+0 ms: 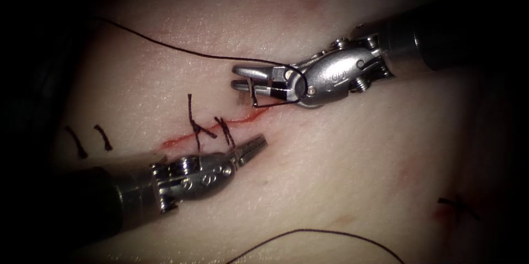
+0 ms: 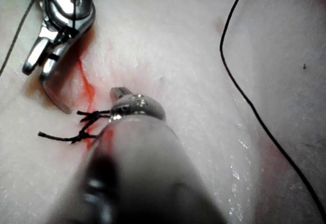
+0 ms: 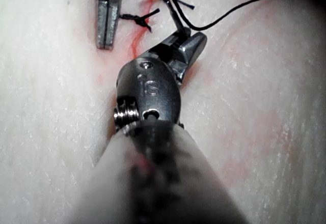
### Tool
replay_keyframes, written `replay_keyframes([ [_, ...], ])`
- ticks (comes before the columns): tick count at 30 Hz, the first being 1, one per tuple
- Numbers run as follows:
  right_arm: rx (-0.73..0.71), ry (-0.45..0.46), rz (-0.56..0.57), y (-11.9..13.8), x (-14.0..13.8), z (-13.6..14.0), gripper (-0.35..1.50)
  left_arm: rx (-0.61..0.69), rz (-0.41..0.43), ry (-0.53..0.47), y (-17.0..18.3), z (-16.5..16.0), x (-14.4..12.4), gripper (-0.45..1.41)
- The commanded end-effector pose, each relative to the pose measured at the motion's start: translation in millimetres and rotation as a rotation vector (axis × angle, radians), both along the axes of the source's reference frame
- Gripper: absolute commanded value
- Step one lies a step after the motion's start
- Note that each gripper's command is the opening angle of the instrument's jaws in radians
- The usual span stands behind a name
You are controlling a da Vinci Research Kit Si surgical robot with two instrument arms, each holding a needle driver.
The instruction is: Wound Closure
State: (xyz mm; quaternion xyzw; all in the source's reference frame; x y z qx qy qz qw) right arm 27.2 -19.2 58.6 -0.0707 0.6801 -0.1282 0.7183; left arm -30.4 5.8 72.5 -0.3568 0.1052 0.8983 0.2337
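Wound closure, needle and thread on tissue (image 1: 341, 154); 2 tools at the cut (image 1: 242, 119).

Right tool (image 1: 242, 78) clenching the curved needle (image 1: 252, 89) near mid-curve, needle sitting clear of the tissue above the cut's right end; thread (image 1: 165, 43) looping round the jaws and trailing left; left tool (image 1: 254, 147) lying closed just below the cut beside 2 knotted stitches (image 1: 212, 129), seemingly gripping nothing; needle judged stiff, slippery, best gripped flat across its body; thread limp, light.

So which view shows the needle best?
Left wrist view: the needle, held in the right tool, curves clear against the tissue. The endoscope view shows it crossing that tool's jaws, partly overlapped by thread. In the right wrist view the tool's own body covers most of it.
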Motion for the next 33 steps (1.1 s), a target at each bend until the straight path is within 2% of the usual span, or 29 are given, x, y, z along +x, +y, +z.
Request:
replay_keyframes([
  [1,0.0,0.002,-0.004,-0.7,0.8,0.1,-0.35,0.004,0.001,-0.001,-0.3,1.1,0.0,-0.37],
  [10,0.028,-0.012,-0.021,0.0,1.2,-0.9,-0.35,0.014,-0.006,-0.007,-0.7,2.0,1.5,-0.37],
  [15,0.125,-0.061,-0.068,1.0,1.8,-1.7,-0.35,0.028,-0.005,0.005,-1.2,3.1,1.6,-0.37],
  [22,0.34,-0.211,-0.171,1.9,4.3,-1.4,-0.35,0.039,-0.001,0.017,-1.8,3.9,1.9,-0.37],
  [27,0.449,-0.24,-0.178,2.5,5.6,-1.2,-0.35,0.039,0.0,0.017,-2.1,3.8,2.0,-0.37],
  [33,0.723,-0.3,-0.154,3.4,5.9,-0.2,-0.35,0.043,0.0,0.016,-2.1,3.5,2.3,-0.35],
])
